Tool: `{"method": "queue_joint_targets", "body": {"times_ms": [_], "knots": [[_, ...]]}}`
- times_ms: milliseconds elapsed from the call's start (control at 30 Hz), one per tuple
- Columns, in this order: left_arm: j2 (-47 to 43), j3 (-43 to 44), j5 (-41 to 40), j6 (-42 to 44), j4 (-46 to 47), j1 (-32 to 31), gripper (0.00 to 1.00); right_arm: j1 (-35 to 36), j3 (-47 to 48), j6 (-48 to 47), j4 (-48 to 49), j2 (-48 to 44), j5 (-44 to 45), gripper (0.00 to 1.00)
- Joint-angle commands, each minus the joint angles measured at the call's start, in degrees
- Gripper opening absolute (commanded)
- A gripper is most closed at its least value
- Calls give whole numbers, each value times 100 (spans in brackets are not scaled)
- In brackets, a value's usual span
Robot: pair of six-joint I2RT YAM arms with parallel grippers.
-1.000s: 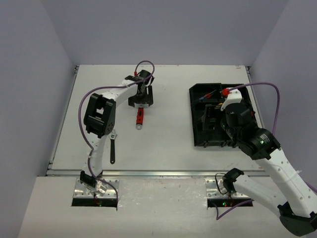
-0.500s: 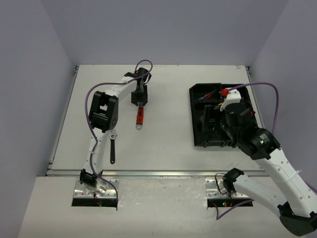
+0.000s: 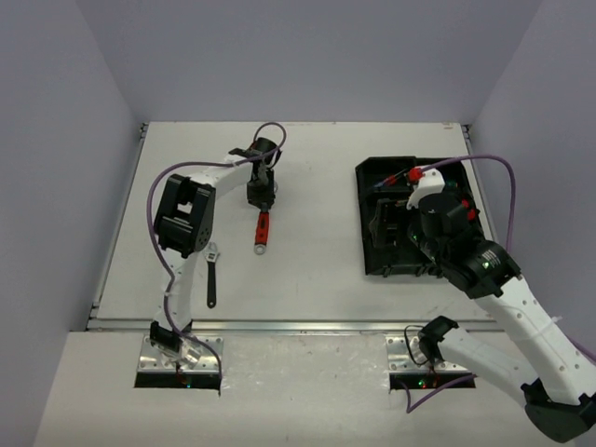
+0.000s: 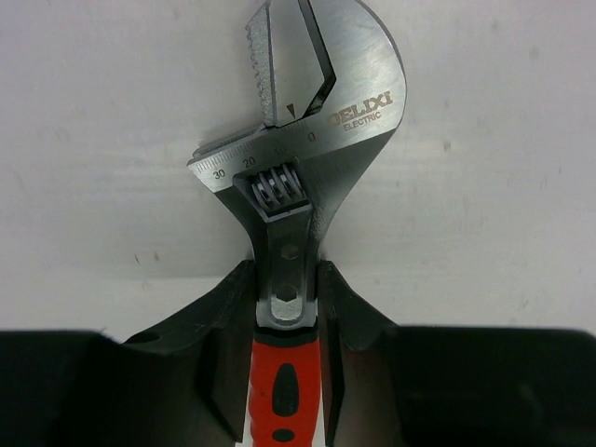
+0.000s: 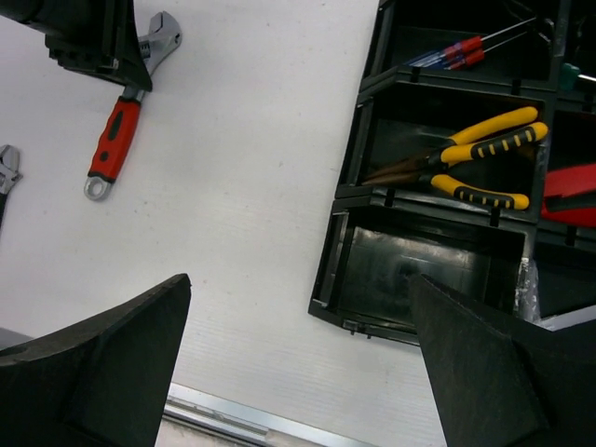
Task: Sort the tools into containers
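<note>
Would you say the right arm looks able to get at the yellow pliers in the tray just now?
Probably yes: the right gripper hangs open above the tray, and the pliers lie uncovered inside it, with nothing in between.

My two arms look alike — the left arm (image 3: 189,275) and the right arm (image 3: 526,317) are both white tubular links joined by chunky black motor housings. Each trails a thin purple cable (image 3: 489,157) that loops free of the shell. Each arm is bolted to a bare metal base plate (image 3: 149,363) with a tiny green light at its front edge. On the wrist cameras the fingers (image 4: 219,317) are matt black — broad, angular wedges.
</note>
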Motion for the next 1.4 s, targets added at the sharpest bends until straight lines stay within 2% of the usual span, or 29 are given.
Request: {"method": "queue_joint_targets", "body": {"times_ms": [0, 267, 600, 700, 800, 900, 1167, 1367], "knots": [[-1452, -783, 393, -239, 684, -480, 0, -23, -274, 123, 758, 376, -762, 99], [-2708, -1727, 710, -334, 1138, -782, 0, -53, -785, 659, 2058, 787, -1946, 99], [-3719, -2294, 1863, -274, 1726, -1256, 0, -52, -1266, 2321, 3269, 595, -1751, 99], [-3888, -2305, 1903, -459, 1820, -1360, 0, -59, -1536, 2534, 3808, 563, -2159, 99], [-4087, -2290, 1871, -734, 1909, -1445, 0, -46, -1596, 2543, 3926, 840, -2950, 99], [-4258, -2278, 1860, -978, 1994, -1469, 0, 27, -1743, 2471, 4133, 1023, -3304, 99], [-4187, -2075, 1859, -1434, 2072, -1698, 0, 442, -1924, 2771, 4568, 1452, -3095, 98], [-4129, -1920, 1803, -1669, 2186, -1910, 0, 664, -2060, 3244, 5153, 1809, -2914, 85]]}}
